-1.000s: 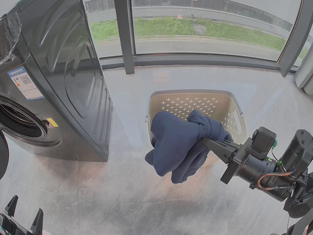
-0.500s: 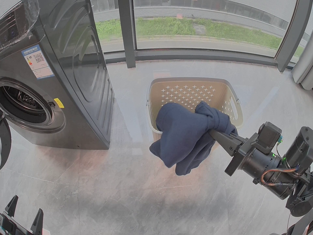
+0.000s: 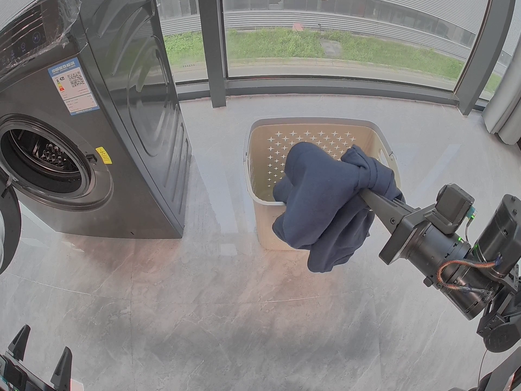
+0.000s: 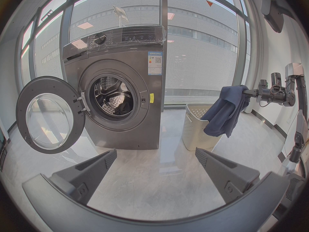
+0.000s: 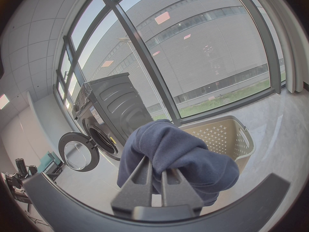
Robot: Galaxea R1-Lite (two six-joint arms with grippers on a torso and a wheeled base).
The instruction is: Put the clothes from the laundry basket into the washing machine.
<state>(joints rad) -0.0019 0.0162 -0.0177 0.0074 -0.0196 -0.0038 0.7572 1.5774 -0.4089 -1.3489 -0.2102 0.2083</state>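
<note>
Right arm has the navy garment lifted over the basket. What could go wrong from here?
1. The right gripper pinches only one bunched end of the navy garment; the loose rest hangs low and could slip free or drag on the floor.
2. The cloth hangs over the laundry basket at its front rim and might snag it.
3. The washing machine has its door open and jutting out; trailing cloth could catch on it.

The washing machine (image 3: 81, 137) stands on the floor (image 3: 217, 310) at my left, the laundry basket (image 3: 315, 121) to its right, before the window (image 3: 336, 33). The garment (image 3: 320, 202) hangs in my right claw (image 3: 366, 195) over the basket's near side.
</note>
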